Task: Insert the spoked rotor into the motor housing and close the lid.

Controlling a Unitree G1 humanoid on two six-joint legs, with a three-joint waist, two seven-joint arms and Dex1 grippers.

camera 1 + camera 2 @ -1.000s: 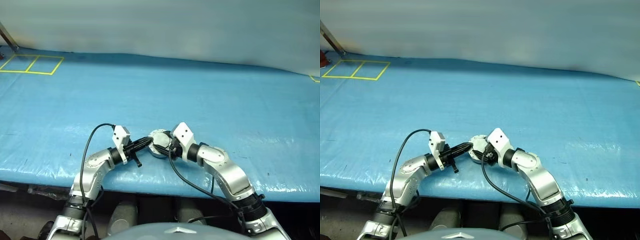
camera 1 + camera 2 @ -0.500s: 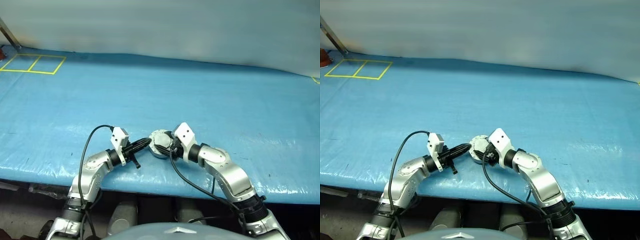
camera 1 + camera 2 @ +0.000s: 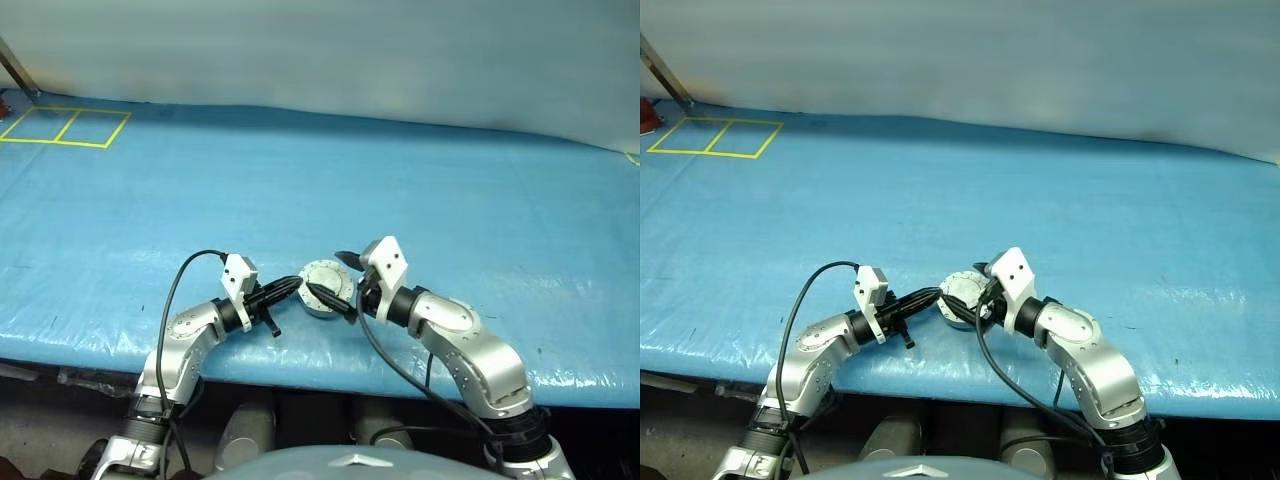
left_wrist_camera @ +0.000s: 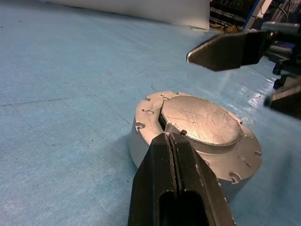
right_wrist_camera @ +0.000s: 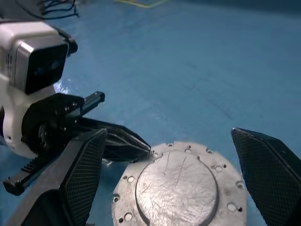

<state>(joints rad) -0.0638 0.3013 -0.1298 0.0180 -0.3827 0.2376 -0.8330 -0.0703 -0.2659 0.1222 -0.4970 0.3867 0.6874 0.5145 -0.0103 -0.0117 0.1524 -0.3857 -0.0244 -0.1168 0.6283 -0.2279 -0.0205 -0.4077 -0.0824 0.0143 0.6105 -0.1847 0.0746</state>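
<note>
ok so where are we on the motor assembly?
Done, by the look of it: the lid sits flat on the motor housing; the rotor would be underneath, hidden. In hand: nothing. The right gripper hangs open above the lid; the left gripper is shut, tips at the lid's edge. Left: perhaps only confirming the lid is seated.
</note>
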